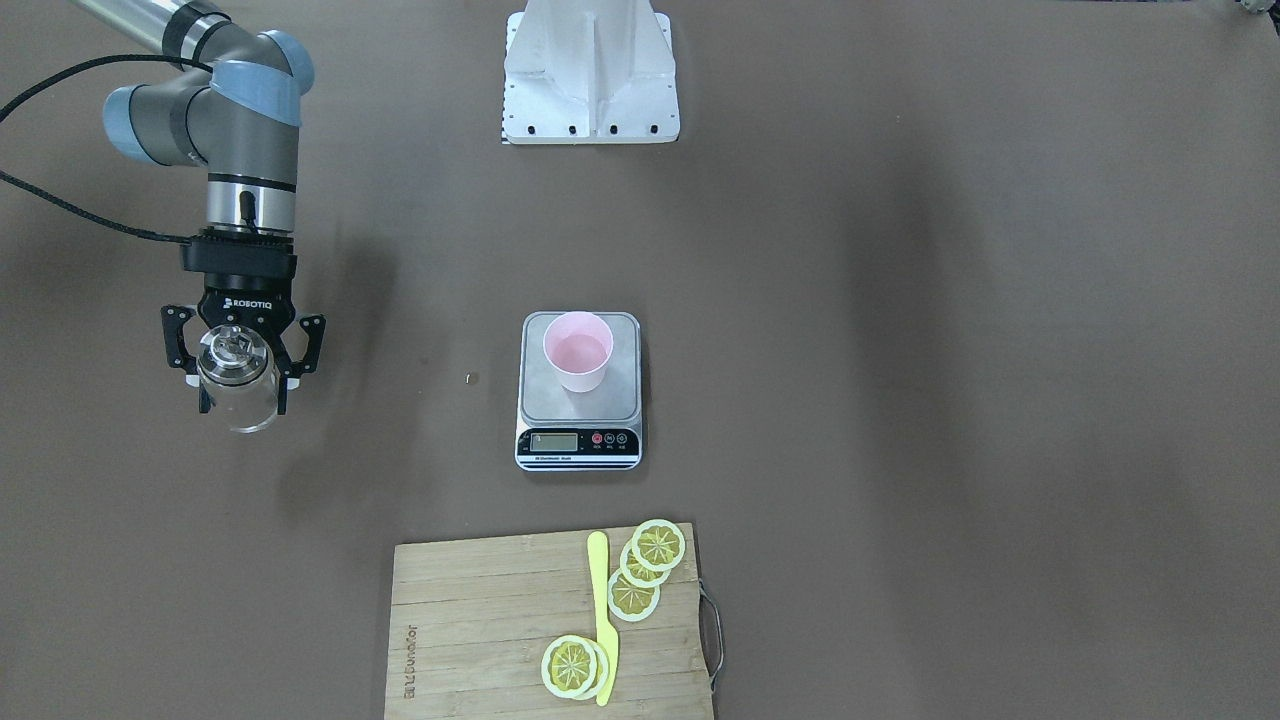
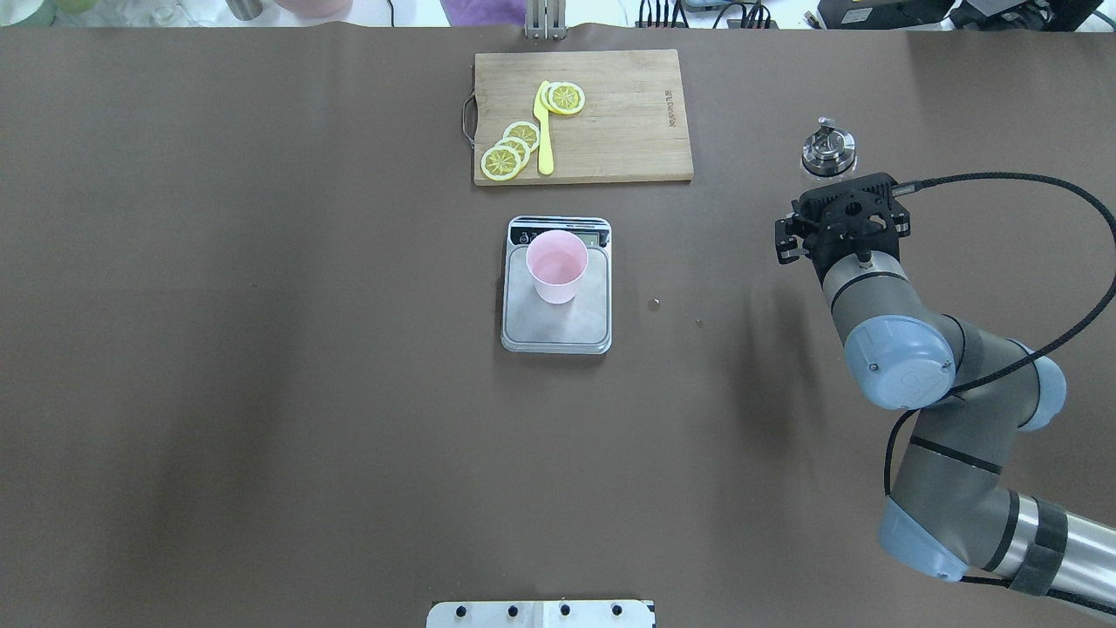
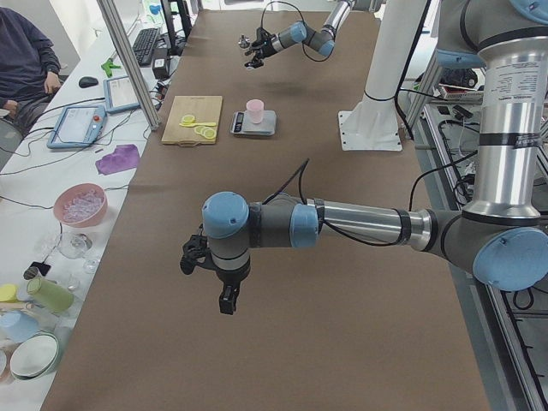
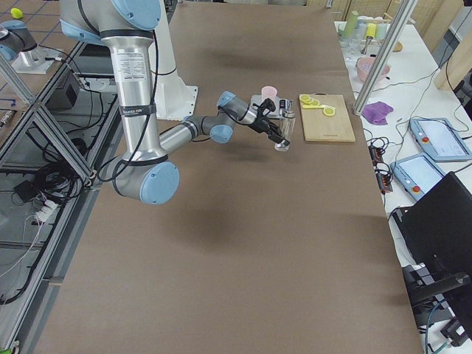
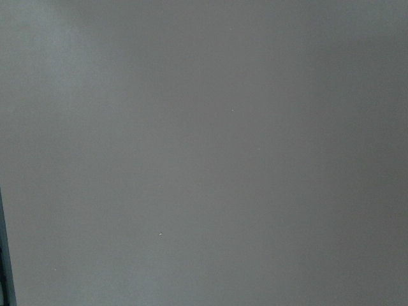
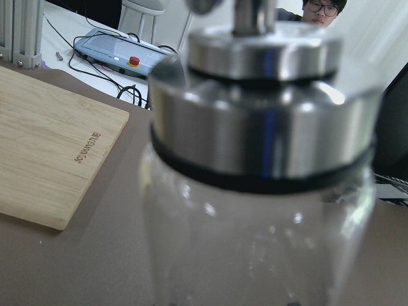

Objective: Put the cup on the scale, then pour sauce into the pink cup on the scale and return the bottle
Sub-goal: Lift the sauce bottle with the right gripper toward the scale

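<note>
Front view: the right gripper (image 1: 244, 402) clasps both sides of the bottle (image 1: 238, 382), well apart from the cup (image 1: 578, 352) standing on the scale (image 1: 548, 402) — smooth round glass could twist or slip when tipped, and a careless approach could topple the light cup. Overhead and right wrist views: the bottle is upright, long axis vertical, metal cap (image 2: 828, 152) uppermost. Left side view: the left gripper (image 3: 225, 295) — parted or closed, I cannot tell.
</note>
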`<state>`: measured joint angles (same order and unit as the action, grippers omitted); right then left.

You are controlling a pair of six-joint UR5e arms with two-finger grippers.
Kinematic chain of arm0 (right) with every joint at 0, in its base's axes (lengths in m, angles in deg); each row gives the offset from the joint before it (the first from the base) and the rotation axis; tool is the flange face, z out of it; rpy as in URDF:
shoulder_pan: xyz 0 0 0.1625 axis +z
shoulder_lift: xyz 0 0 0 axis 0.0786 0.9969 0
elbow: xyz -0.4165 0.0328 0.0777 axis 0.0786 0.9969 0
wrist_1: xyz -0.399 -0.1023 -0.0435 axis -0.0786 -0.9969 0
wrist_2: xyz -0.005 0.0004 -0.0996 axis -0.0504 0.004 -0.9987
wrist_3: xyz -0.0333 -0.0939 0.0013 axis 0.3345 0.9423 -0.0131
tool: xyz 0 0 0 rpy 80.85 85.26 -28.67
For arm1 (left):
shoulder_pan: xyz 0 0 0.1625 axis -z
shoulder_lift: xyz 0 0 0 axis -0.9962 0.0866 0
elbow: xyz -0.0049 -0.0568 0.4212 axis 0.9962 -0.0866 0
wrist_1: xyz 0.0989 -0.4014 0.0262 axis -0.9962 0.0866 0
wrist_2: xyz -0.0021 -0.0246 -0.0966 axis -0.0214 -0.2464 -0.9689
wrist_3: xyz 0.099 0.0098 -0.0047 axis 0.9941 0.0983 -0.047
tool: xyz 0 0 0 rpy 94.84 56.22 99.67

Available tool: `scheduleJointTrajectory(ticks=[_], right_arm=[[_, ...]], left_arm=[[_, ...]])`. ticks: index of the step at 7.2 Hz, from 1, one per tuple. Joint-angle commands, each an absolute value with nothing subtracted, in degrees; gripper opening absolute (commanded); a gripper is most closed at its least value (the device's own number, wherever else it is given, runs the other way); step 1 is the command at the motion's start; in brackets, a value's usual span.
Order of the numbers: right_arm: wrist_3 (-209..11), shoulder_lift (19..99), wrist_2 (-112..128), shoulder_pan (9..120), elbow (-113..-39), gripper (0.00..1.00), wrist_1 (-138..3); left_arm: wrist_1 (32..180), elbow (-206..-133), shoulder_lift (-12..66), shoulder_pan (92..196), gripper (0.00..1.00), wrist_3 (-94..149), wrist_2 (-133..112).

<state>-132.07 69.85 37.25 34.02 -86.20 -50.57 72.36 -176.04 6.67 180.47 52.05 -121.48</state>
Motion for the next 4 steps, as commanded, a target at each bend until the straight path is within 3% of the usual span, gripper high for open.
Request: scheduleJointTrajectory(ticks=[1,4], right_arm=[[-132.00,66.56,34.79,32.99,-86.62,0.00,-57.14],[-131.92,66.37,31.97,29.48,-94.23,0.00,-73.88]], left_arm=[[72.40,-176.45,6.57,180.40,0.98,50.42,-122.21],[72.40,-176.19,6.48,180.31,0.98,49.53,-122.12]])
